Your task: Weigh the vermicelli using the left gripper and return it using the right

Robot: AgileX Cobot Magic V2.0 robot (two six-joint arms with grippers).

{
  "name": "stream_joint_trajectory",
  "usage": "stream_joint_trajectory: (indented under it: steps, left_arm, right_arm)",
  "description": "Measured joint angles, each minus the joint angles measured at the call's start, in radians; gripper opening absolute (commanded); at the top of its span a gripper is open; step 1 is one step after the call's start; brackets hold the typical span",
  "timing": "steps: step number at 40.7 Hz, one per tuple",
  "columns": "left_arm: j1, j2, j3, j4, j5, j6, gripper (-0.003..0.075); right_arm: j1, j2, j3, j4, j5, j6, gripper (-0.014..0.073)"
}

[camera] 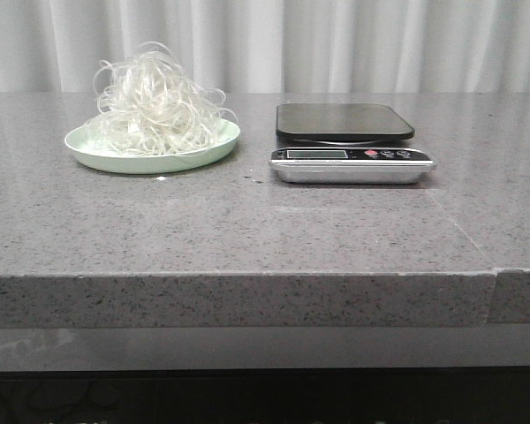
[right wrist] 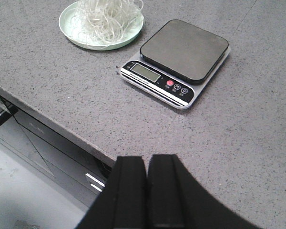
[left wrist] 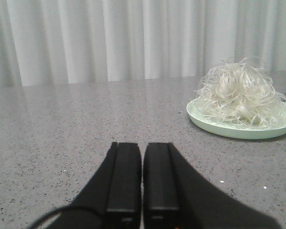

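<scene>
The vermicelli (camera: 155, 108) is a fluffy whitish bundle on a pale green plate (camera: 93, 151) at the left of the counter. It also shows in the left wrist view (left wrist: 240, 93) and the right wrist view (right wrist: 105, 16). A kitchen scale (camera: 346, 141) with a bare black platform stands to the plate's right, also seen in the right wrist view (right wrist: 183, 55). My left gripper (left wrist: 142, 145) is shut and empty, low over the counter, well short of the plate. My right gripper (right wrist: 147, 158) is shut and empty above the counter's front edge. Neither gripper shows in the front view.
The grey speckled counter (camera: 247, 221) has a seam at the right (camera: 495, 269). White curtains (camera: 336, 44) hang behind. Below the front edge, the right wrist view shows a dark cabinet front (right wrist: 47, 148).
</scene>
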Motion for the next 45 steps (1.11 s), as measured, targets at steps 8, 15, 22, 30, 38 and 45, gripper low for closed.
stream_joint_trajectory:
  steps: [8,15,22,30,38,45]
  left_arm:
    - [0.0,0.0,0.0,0.0,0.0,0.0,0.0141]
    - [0.0,0.0,0.0,0.0,0.0,0.0,0.0141]
    - [0.0,0.0,0.0,0.0,0.0,0.0,0.0141]
    - [0.0,0.0,0.0,0.0,0.0,0.0,0.0141]
    - [0.0,0.0,0.0,0.0,0.0,0.0,0.0141]
    - [0.0,0.0,0.0,0.0,0.0,0.0,0.0141]
  right_arm:
    - [0.0,0.0,0.0,0.0,0.0,0.0,0.0162]
    - [0.0,0.0,0.0,0.0,0.0,0.0,0.0162]
    - [0.0,0.0,0.003,0.0,0.0,0.0,0.0162]
    - [-0.1,-0.063,0.103,0.0,-0.065,0.0,0.0162]
    - [-0.304,-0.247,0.365,0.0,-0.349,0.0,0.0162]
    - [-0.427,-0.415,0.617,0.0,-0.614,0.0,0.0162]
